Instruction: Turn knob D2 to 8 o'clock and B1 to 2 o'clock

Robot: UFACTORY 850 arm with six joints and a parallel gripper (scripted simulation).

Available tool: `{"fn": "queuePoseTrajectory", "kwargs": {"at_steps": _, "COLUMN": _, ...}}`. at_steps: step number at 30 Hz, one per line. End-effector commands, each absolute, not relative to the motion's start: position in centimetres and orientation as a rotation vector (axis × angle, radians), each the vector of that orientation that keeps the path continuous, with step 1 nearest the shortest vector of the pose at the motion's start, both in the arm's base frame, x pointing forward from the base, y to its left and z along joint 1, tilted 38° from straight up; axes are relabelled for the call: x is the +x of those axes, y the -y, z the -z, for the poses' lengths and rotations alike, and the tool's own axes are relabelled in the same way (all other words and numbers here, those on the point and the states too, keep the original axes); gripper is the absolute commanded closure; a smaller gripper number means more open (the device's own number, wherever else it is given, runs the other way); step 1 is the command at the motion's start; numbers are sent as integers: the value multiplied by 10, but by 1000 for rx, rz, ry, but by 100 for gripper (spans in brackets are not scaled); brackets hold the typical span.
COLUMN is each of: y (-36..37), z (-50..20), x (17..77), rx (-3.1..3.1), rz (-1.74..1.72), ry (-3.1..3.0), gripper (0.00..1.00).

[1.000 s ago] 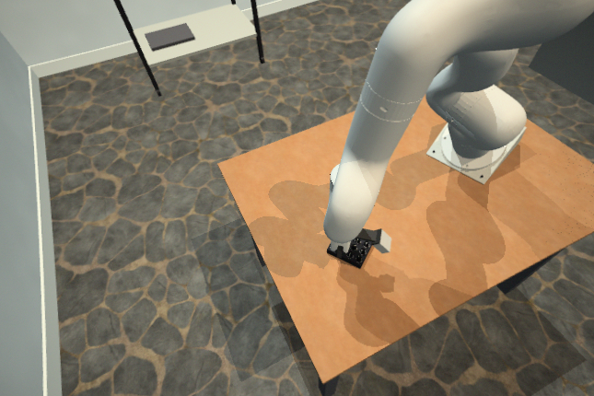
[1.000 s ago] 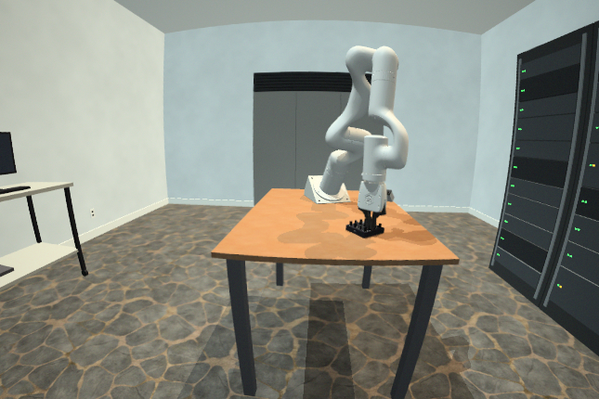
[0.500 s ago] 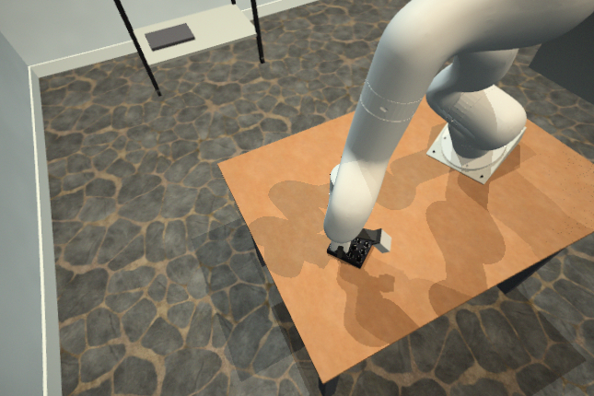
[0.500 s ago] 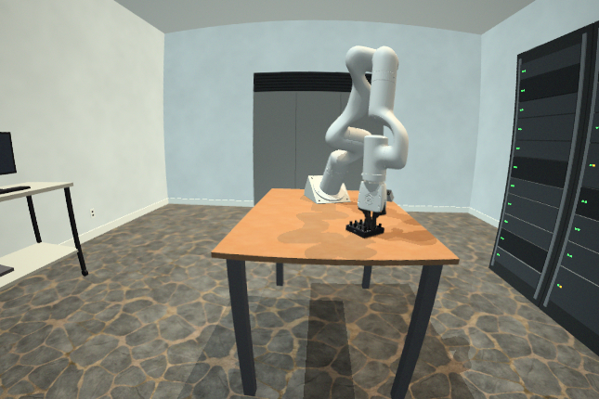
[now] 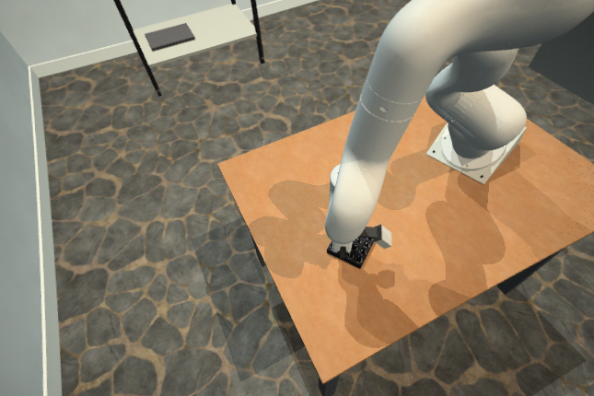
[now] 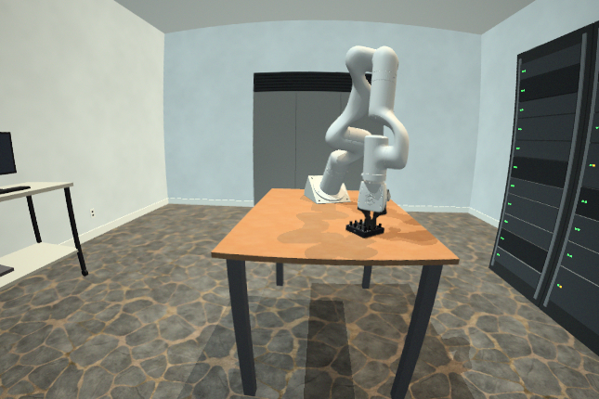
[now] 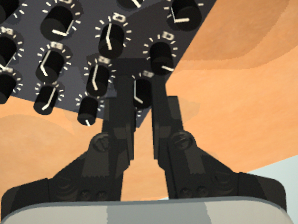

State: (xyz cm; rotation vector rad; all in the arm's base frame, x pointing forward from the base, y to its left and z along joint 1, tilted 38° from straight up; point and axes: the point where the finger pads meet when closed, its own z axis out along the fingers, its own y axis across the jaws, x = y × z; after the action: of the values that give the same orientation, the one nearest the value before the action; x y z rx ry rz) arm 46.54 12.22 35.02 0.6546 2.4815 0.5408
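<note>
The black knob box stands on the table. In the wrist view its rear side faces the bottom and its front side the top. My gripper points down at the box, with knob B1 between its narrowly set fingers; it looks shut on B1. B1's white line points roughly toward the knob-4 side, around 3 o'clock; the exact mark is hidden by the fingers. Knob D2 shows only partly at the top edge, so its mark cannot be read. A1 is hidden behind the left finger.
Knob C1 stands just in front of the fingertips, B2 beside the left finger, and A2 behind that. D1 and C2 are further forward. The wooden table carries the box and the arm's base.
</note>
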Motion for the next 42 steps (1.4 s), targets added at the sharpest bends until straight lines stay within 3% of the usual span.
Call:
{"fn": "queuePoseTrajectory", "kwargs": {"at_steps": 1, "y": -122, "z": -351, "x": 466, "rx": 556, "rz": -518, "ry": -2492, "gripper": 92}}
{"fn": "queuePoseTrajectory", "kwargs": {"at_steps": 42, "y": -122, "z": -351, "x": 466, "rx": -444, "rz": -194, "ry": -2445, "gripper": 92}}
